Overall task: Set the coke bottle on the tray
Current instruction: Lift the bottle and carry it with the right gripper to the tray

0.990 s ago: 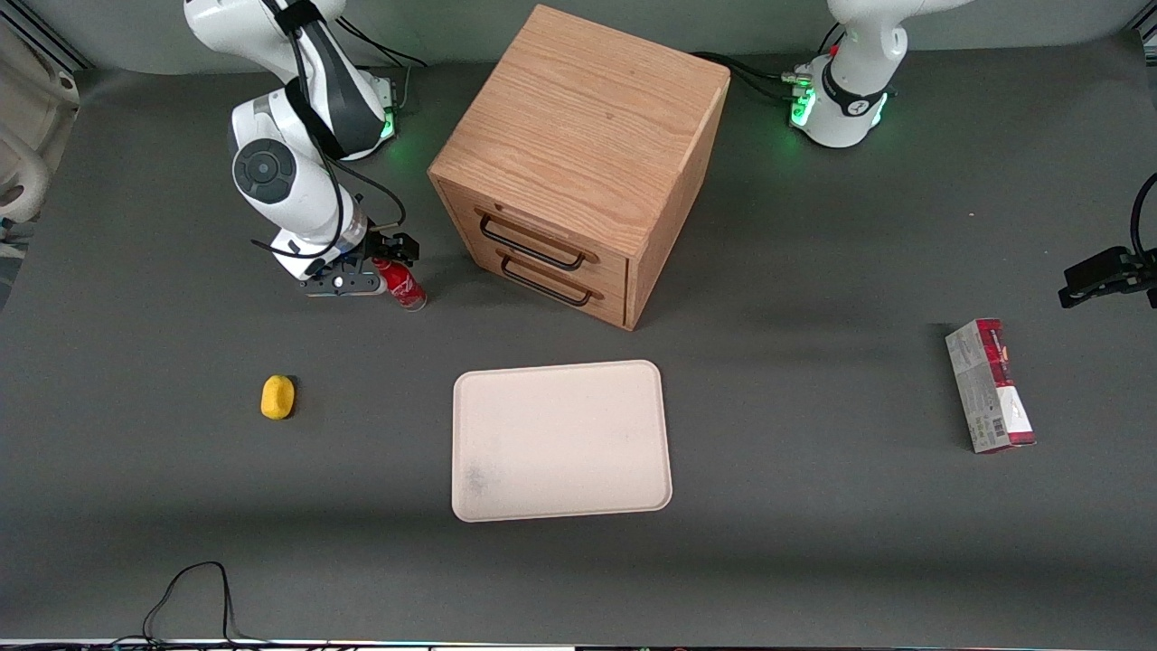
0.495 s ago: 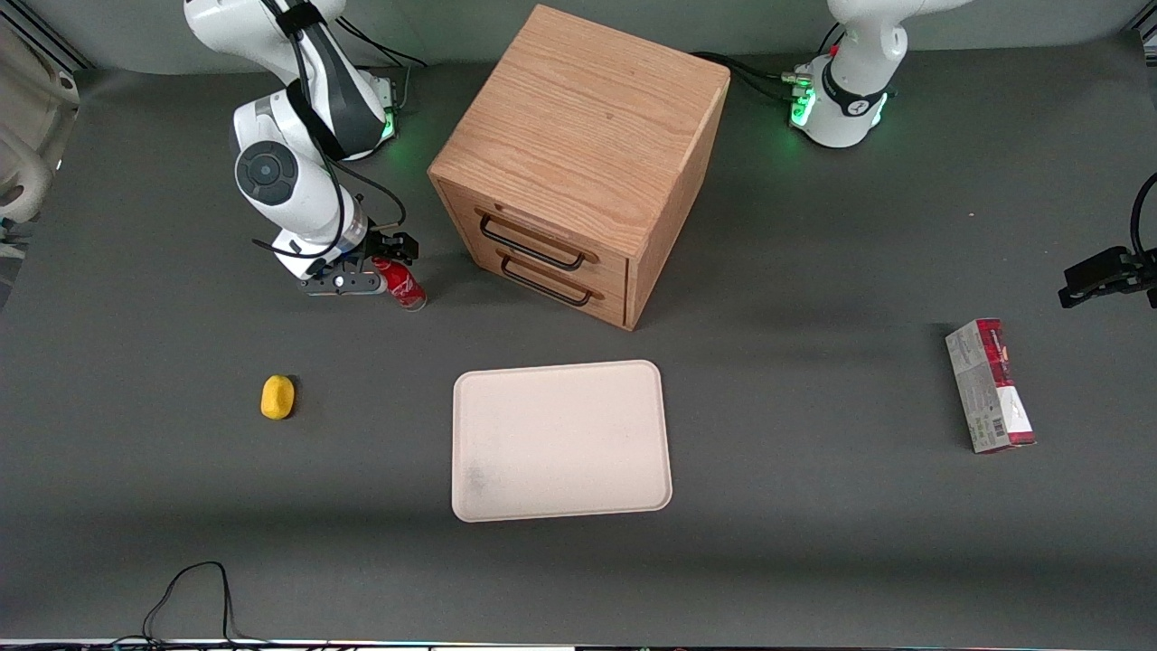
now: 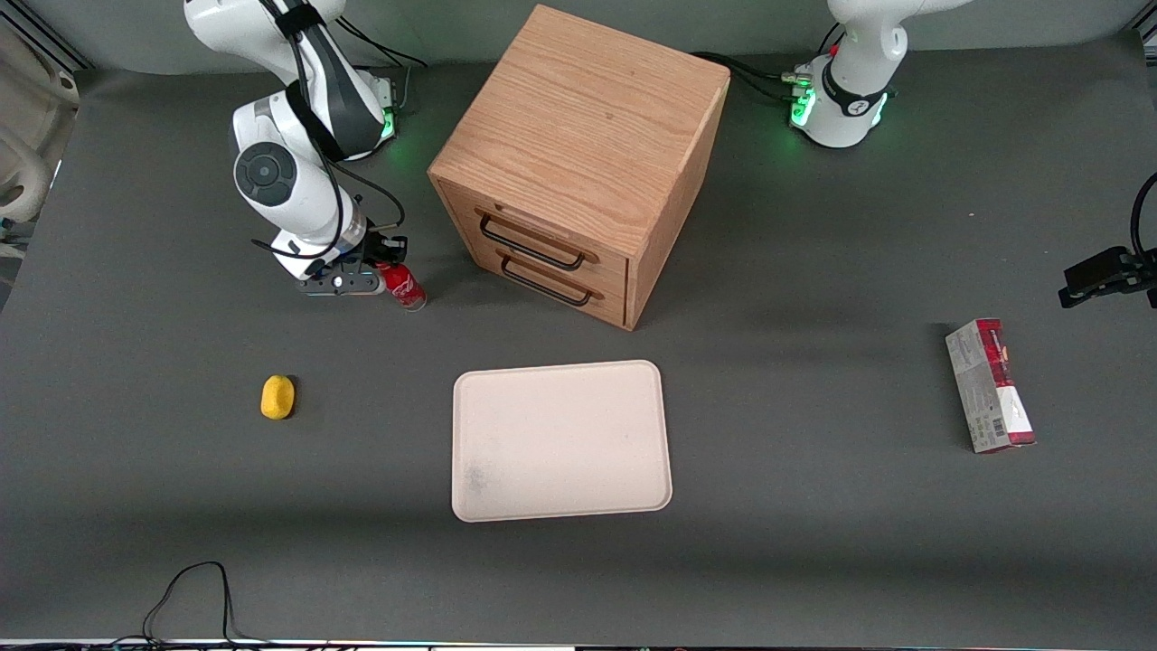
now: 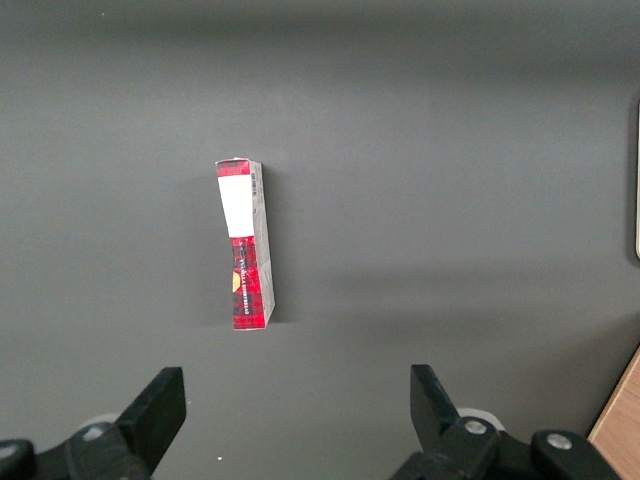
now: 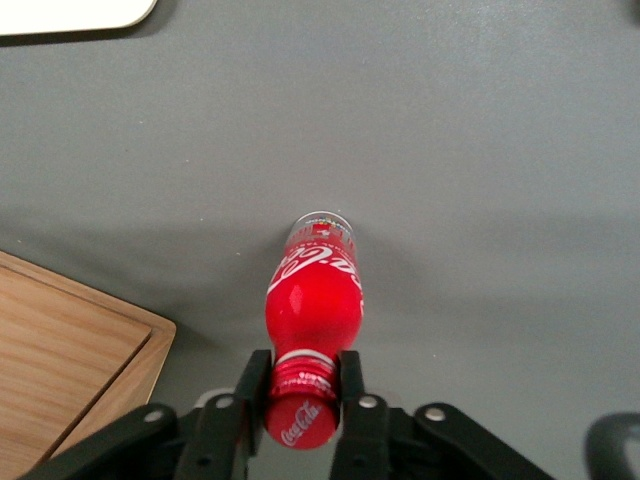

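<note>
Tool (image 5: pixel 303 385) pointing down — fingers clamped on coke bottle (image 5: pixel 313 300) cap, beside drawers (image 3: pixel 578 172)

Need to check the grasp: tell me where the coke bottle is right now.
The coke bottle stands on the table toward the working arm's end, beside the wooden drawer cabinet and farther from the front camera than the tray; the gripper pinches its cap.

In the front view, the gripper (image 3: pixel 390 262) and wrist cover the neck and cap of the coke bottle (image 3: pixel 406 288); only its lower body shows. In the right wrist view, the tray (image 5: pixel 70 14) is cut off by the frame edge, showing one rounded corner. The wooden cabinet (image 5: pixel 60 345) is likewise cropped to one corner. The gripper's fingers (image 5: pixel 250 385) partly cover the bottle cap's sides.
</note>
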`<state>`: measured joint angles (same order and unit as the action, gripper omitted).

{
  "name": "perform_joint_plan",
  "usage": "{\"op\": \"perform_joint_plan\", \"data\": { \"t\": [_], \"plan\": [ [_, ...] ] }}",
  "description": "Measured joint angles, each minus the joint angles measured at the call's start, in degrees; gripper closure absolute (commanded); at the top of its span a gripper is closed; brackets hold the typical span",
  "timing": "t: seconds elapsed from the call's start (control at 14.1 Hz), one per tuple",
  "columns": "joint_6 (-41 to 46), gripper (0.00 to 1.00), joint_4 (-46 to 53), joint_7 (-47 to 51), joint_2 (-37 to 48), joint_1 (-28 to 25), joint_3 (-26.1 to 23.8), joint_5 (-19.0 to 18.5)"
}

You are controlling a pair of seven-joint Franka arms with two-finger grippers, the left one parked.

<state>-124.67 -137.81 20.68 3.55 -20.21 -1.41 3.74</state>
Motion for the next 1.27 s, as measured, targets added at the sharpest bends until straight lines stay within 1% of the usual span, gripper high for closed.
{"op": "perform_joint_plan", "data": {
  "t": [0.35,0.49,0.57,0.78,1.06,1.2,1.27],
  "plan": [
    [-0.01,1.00,0.04,0.05,0.09,0.00,0.28,0.00],
    [0.60,1.00,0.77,0.17,0.72,0.01,1.41,0.02],
    [2.34,1.00,1.92,0.17,1.22,0.03,2.23,0.02],
    [11.77,1.00,9.04,0.17,2.60,0.05,4.26,0.02],
    [24.53,1.00,21.87,0.17,2.79,0.11,6.06,0.03],
    [32.21,1.00,30.05,0.17,1.08,0.15,7.07,0.03],
    [36.92,1.00,36.24,0.17,-1.32,0.18,7.48,0.03]
  ]
}}
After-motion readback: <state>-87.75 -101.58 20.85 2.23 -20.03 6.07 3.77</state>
